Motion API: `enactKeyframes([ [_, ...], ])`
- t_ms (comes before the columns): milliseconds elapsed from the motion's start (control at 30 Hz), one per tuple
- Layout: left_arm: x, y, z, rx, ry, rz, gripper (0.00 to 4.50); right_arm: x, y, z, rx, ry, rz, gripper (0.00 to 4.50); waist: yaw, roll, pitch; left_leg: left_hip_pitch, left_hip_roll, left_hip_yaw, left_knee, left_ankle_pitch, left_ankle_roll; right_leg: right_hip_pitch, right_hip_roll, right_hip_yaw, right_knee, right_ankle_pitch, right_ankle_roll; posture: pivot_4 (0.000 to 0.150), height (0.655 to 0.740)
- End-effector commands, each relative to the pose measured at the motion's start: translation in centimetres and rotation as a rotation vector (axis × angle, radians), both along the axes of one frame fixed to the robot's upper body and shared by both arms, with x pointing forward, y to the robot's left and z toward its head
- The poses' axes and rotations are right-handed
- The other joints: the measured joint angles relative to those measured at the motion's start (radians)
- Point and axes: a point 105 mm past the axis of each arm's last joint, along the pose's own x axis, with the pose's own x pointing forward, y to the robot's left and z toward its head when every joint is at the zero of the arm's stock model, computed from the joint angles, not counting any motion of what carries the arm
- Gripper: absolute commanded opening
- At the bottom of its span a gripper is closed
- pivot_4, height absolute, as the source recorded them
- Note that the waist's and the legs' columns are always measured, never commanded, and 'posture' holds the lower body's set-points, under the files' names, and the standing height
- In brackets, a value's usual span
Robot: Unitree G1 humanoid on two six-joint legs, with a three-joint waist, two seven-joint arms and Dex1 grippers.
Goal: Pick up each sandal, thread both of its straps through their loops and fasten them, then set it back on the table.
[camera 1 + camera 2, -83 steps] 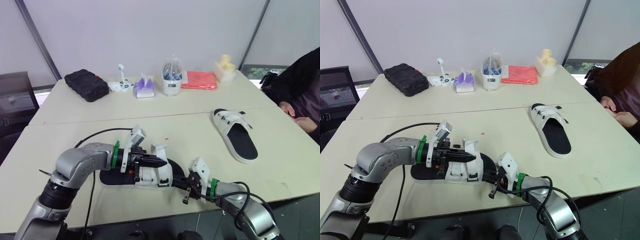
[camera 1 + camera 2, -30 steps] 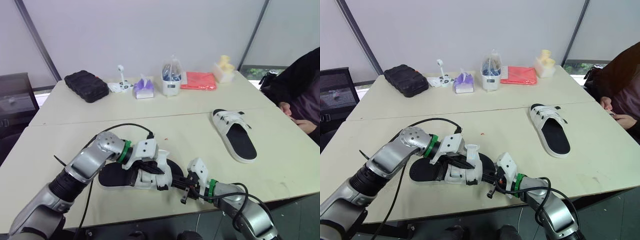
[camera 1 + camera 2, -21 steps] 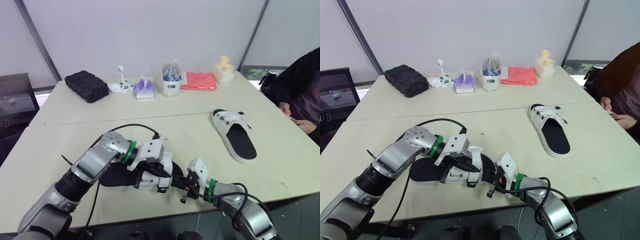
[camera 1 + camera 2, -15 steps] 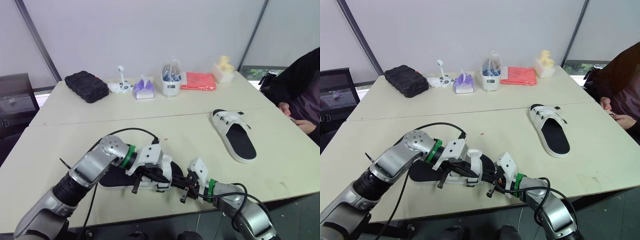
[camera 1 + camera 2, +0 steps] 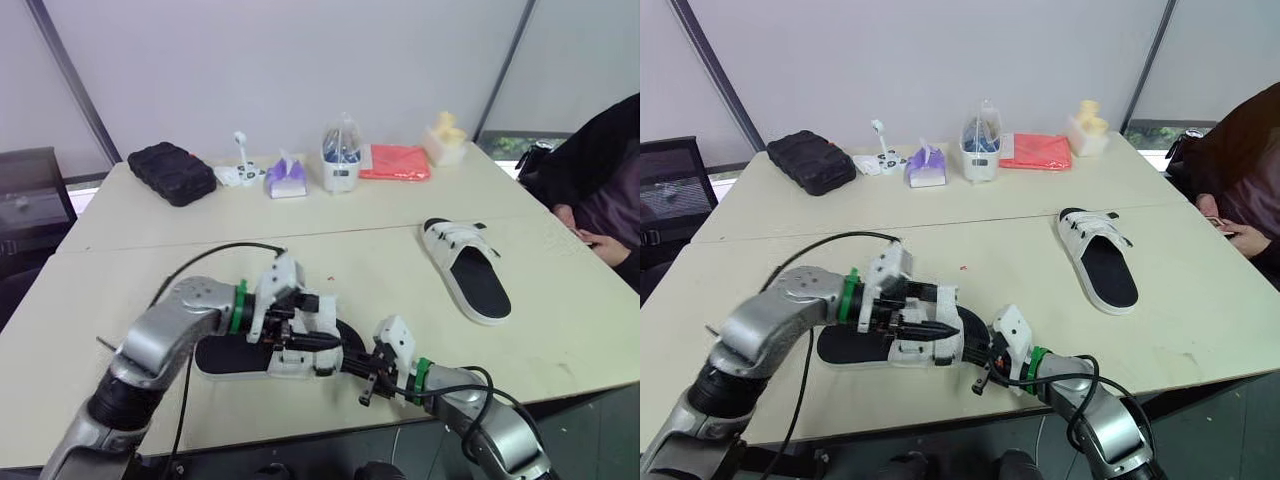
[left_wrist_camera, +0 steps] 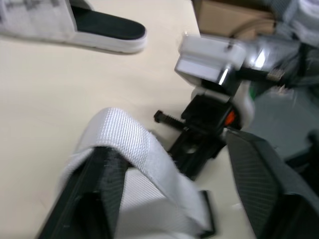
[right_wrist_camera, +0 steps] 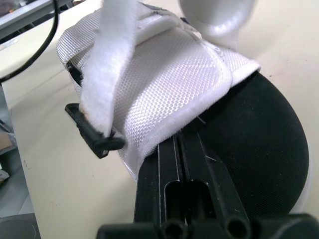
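Note:
The near sandal (image 5: 232,357) has a black footbed and white straps and lies flat at the table's front. One white strap (image 6: 130,144) loops up loose between the fingers of my left gripper (image 5: 308,322). That gripper is open and straddles the strap from the heel side. My right gripper (image 5: 362,372) is shut, and its tips rest on the black footbed (image 7: 249,149) at the toe end, just under the edge of the woven strap (image 7: 174,84). A second sandal (image 5: 468,268) lies flat at the right.
Along the far edge stand a black case (image 5: 172,170), a purple tissue pack (image 5: 287,177), a white container (image 5: 343,160), a red cloth (image 5: 398,162) and a yellow item (image 5: 446,132). A person (image 5: 600,170) sits at the right edge. A black cable (image 5: 200,264) arcs over my left arm.
My left gripper has gone from shut to open and has swung back over the straps. The right gripper and both sandals have stayed put.

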Motion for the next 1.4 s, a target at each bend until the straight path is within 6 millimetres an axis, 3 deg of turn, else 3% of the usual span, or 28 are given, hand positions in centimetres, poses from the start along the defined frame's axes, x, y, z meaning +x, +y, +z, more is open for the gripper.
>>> enactKeyframes([
  [33,-3.3,1.0,0.6,0.003,0.063,-0.009,2.88,0.2,-0.6,-2.1,-0.039,0.073,-0.036,0.0,0.005,0.0,0.0,0.0,0.001,0.0,0.0,0.0,0.0,0.0,0.001,0.0,0.0,0.0,0.0,0.15,0.74],
  [200,-4.9,1.4,-1.2,0.048,0.121,0.023,2.88,0.8,-0.6,-2.1,-0.018,0.081,-0.045,0.0,0.011,0.0,0.0,0.004,0.001,0.0,0.003,0.0,-0.001,0.007,0.001,0.0,-0.001,-0.002,-0.005,0.15,0.74],
  [600,-4.4,2.0,-5.1,0.138,0.169,0.081,2.88,0.9,-0.7,-2.1,-0.028,0.072,-0.042,0.0,0.011,0.0,-0.001,0.003,0.003,0.002,0.0,-0.001,-0.001,0.005,0.001,0.0,-0.002,-0.004,-0.011,0.15,0.74],
  [867,-1.1,1.5,-0.3,-0.056,0.1,0.144,2.88,0.8,-0.7,-2.1,-0.027,0.07,-0.047,0.0,0.008,-0.001,-0.001,0.003,0.003,0.002,0.001,-0.002,-0.003,0.005,0.0,-0.001,-0.002,-0.005,-0.01,0.15,0.74],
  [967,-0.5,1.1,0.4,-0.071,0.09,0.148,2.88,0.8,-0.6,-2.1,-0.026,0.069,-0.046,0.0,0.009,0.0,-0.001,0.003,0.003,0.002,0.0,0.0,-0.001,0.004,0.001,-0.001,-0.002,-0.004,-0.011,0.15,0.74],
  [1233,1.1,-0.4,-0.7,-0.055,0.101,0.16,2.88,1.0,-0.5,-2.0,-0.022,0.063,-0.054,0.0,0.01,-0.001,-0.001,0.003,0.003,0.002,0.001,0.0,-0.001,0.004,0.001,-0.001,-0.001,-0.004,-0.011,0.15,0.74],
  [1333,1.9,-1.2,-0.8,-0.072,0.096,0.173,2.05,1.0,-0.6,-2.0,-0.019,0.063,-0.065,0.0,0.011,-0.001,-0.001,0.003,0.003,0.002,0.001,0.0,-0.001,0.005,0.001,-0.002,-0.001,-0.004,-0.011,0.15,0.74],
  [1400,2.0,-1.4,-0.7,-0.081,0.094,0.176,1.0,1.0,-0.6,-2.0,-0.018,0.063,-0.07,0.0,0.008,-0.001,-0.001,0.003,0.003,0.002,0.001,0.0,-0.001,0.005,0.001,-0.001,-0.002,-0.004,-0.01,0.15,0.74],
])
